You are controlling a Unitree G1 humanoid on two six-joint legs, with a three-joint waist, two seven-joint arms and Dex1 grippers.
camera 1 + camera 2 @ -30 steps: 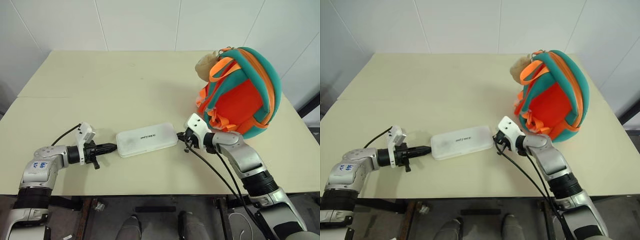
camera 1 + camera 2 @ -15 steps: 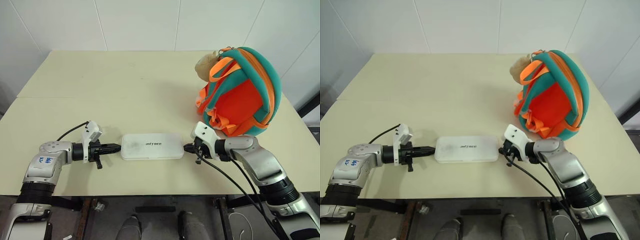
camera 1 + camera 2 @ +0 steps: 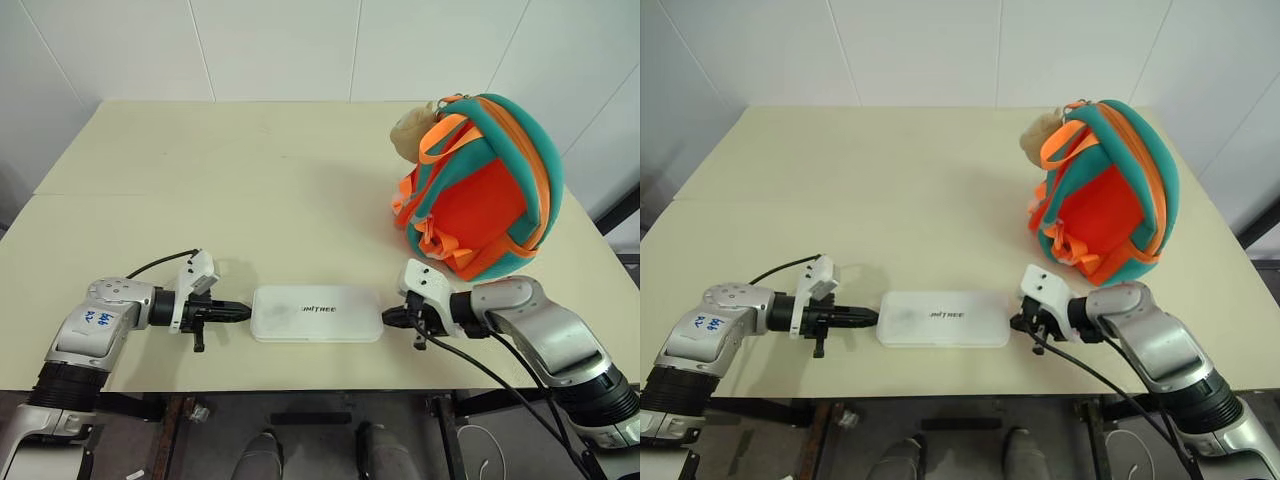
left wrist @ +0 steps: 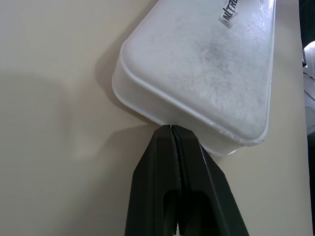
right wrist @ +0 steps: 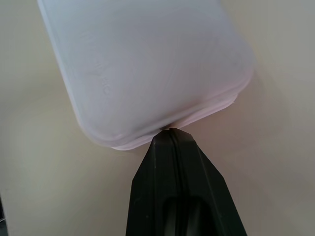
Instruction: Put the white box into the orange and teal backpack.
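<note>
Head view: box (image 3: 316,312) lies flat near the table (image 3: 250,180) front edge, not yet lifted; backpack (image 3: 483,185) stands well apart at far right | left wrist: left gripper (image 4: 171,129) jaws pressed together, tip against box end | right wrist: right gripper (image 5: 170,132) jaws pressed together, tip against opposite end.

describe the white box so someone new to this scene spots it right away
On the beige table, look at the near edge, well in front of the orange and teal backpack. The white box lies flat between the shut left gripper and right gripper. It is the only flat white case, with small dark lettering on top.
</note>
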